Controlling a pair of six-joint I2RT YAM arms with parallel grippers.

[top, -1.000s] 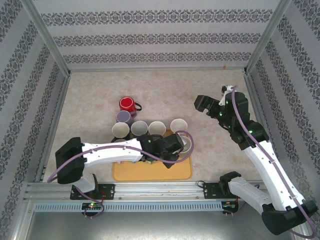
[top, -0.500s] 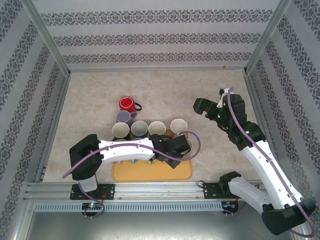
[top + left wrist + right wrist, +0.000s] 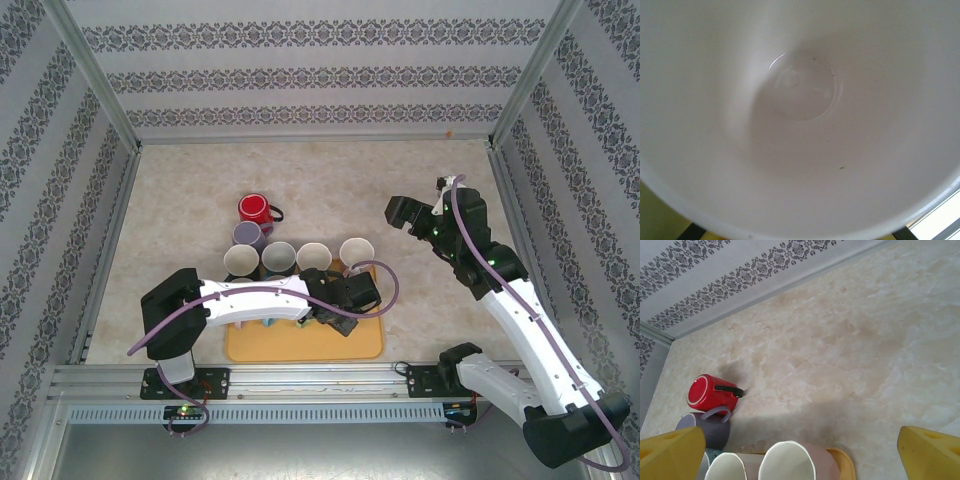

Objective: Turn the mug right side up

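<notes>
Mug clamped in the near arm, over the tray

The left gripper [image 3: 357, 293] is clenched on the white mug [image 3: 800, 125] above the orange tray [image 3: 300, 347], the mug's mouth facing its wrist and its axis along the fingers. Farther off, the right gripper [image 3: 405, 212] hangs spread and empty.

A robotics lab test cell, not a real home: aluminium frame posts [image 3: 105, 95] carry wall panels [image 3: 310, 75] papered in damask stripes around a marble-look counter [image 3: 330, 180], and at 6 o'clock a left arm [image 3: 240, 298] and right arm [image 3: 525, 315] are bolted side by side to a slotted rail [image 3: 320, 378].
</notes>
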